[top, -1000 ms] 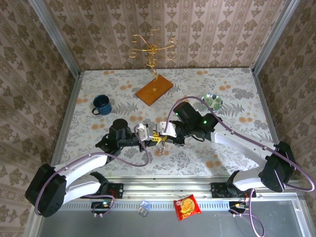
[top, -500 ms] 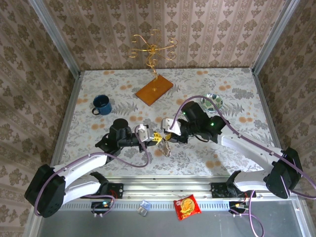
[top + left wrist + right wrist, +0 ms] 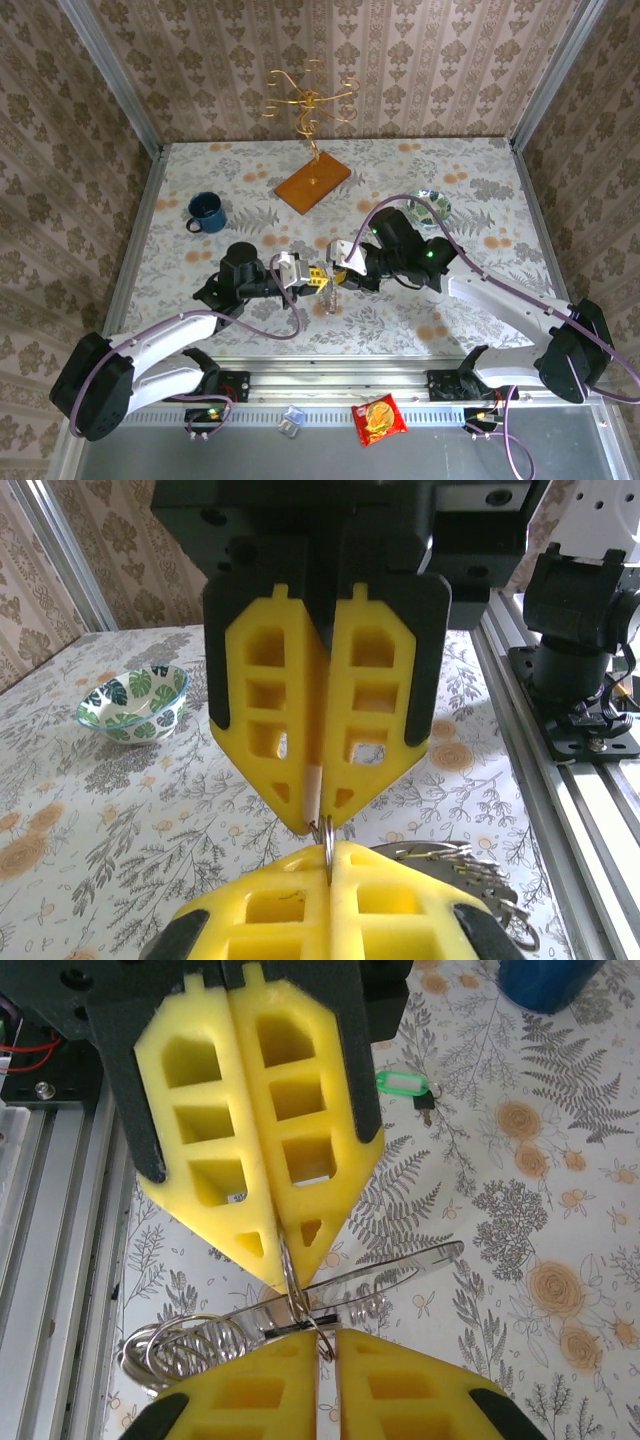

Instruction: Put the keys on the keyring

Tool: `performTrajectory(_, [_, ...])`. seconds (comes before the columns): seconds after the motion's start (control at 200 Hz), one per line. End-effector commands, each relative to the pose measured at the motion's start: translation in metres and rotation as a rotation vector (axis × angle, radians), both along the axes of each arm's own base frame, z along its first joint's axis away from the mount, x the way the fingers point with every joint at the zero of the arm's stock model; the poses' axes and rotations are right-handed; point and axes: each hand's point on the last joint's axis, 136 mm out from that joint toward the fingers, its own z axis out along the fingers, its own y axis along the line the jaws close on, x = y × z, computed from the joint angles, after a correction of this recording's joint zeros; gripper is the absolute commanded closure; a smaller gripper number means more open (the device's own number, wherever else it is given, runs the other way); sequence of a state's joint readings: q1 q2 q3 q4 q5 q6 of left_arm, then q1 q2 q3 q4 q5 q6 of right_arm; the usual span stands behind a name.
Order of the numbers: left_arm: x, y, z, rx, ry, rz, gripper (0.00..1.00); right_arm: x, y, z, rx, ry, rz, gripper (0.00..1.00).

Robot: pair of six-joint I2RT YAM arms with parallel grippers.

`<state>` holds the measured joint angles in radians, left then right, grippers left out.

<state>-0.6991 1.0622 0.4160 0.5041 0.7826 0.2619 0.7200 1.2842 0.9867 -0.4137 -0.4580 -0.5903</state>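
Keyring (image 3: pixel 326 845) pinched in shut jaws of left arm (image 3: pixel 165 340), right arm's jaws slightly open, tips meeting

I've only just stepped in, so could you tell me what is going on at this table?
The two arms meet tip to tip over the middle of the table. The left gripper has its jaws shut on the thin metal keyring, and the right gripper's jaws are slightly open around it. A green-headed key lies on the table farther off, apart from the keyring, so it is not threaded on yet.
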Motion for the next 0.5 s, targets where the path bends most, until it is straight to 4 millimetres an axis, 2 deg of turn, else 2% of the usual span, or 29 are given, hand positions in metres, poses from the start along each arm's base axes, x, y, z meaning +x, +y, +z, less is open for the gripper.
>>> performTrajectory(0.0, [-0.0057, 0.0004, 0.0154, -0.061, -0.028, -0.028, 1.00, -0.0031, 0.0033, -0.0047, 0.008, 0.032, 0.017, 0.92])
performTrajectory(0.145, [-0.0041, -0.0003, 0.0175, -0.078, -0.023, -0.024, 1.00, -0.0052, 0.0072, -0.0032, 0.030, 0.047, 0.029, 0.97])
performTrajectory(0.37, [-0.0017, -0.0006, 0.0187, -0.108, -0.020, -0.009, 1.00, -0.0059, 0.0072, -0.0033, 0.039, 0.051, 0.026, 0.97])
performTrajectory(0.495, [-0.0021, 0.0003, 0.0180, -0.112, -0.014, -0.007, 1.00, -0.0036, 0.0056, 0.0015, 0.056, 0.028, 0.009, 0.83])
